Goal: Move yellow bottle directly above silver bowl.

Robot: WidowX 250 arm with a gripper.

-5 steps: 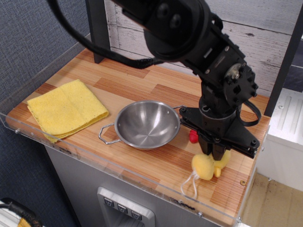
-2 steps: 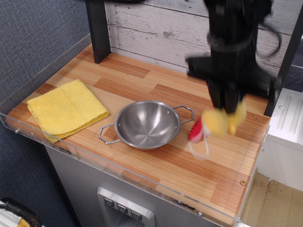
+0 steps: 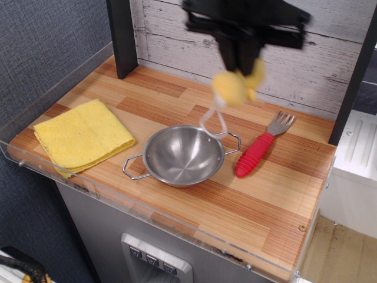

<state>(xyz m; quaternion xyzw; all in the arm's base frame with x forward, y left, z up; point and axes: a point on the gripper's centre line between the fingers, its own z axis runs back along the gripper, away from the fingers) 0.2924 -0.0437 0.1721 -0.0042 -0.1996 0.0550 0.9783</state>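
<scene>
The yellow bottle (image 3: 237, 84) is a small lumpy two-lobed item with a white cord loop hanging below it. My gripper (image 3: 242, 66) is shut on it from above and holds it well off the table, over the far right rim of the silver bowl (image 3: 184, 155). The bowl is round and shiny with two wire loop handles and sits near the front middle of the wooden tabletop. The cord dangles close to the bowl's back rim. The image of the gripper is motion-blurred.
A folded yellow cloth (image 3: 82, 135) lies at the left. A fork with a red handle (image 3: 255, 152) lies just right of the bowl. A black post (image 3: 122, 36) stands at the back left. A clear acrylic rim (image 3: 147, 213) borders the table's front.
The gripper lifted the yellow bottle from the table's front right, rose, and swung left and back toward the bowl. The red-handled fork, earlier hidden by the arm, now shows.
</scene>
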